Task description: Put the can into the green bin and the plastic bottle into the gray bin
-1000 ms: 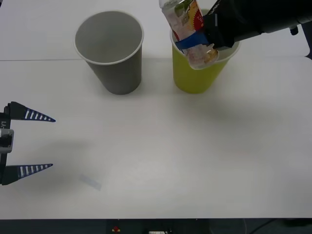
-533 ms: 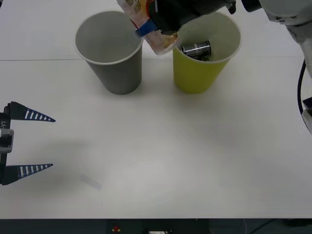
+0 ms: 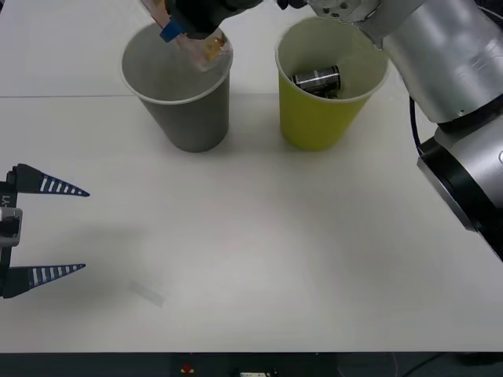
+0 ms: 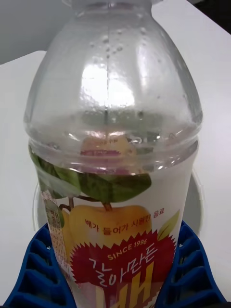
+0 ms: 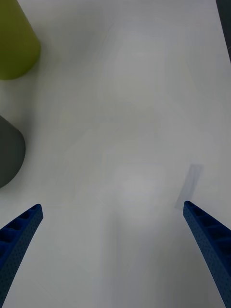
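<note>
The plastic bottle (image 3: 194, 41), clear with a fruit label, hangs tilted over the far rim of the gray bin (image 3: 189, 118), held by my right gripper (image 3: 177, 27). Up close in the right wrist view, the bottle (image 4: 113, 159) sits between the blue fingers (image 4: 29, 269), and the gray bin's rim (image 4: 197, 197) shows behind it. The can (image 3: 317, 79) lies on its side inside the green bin (image 3: 318, 118). My left gripper (image 3: 49, 229) waits open at the table's near left, with nothing between its fingers (image 5: 19, 231).
The two bins stand side by side at the back of the white table (image 3: 275, 259). A small strip of clear tape (image 3: 146, 293) lies on the table near the left gripper. The right arm (image 3: 440, 71) reaches across above the green bin.
My right gripper has carried the plastic bottle leftward from above the green bin to above the gray bin. The can has come into view inside the green bin. The left arm stayed still.
</note>
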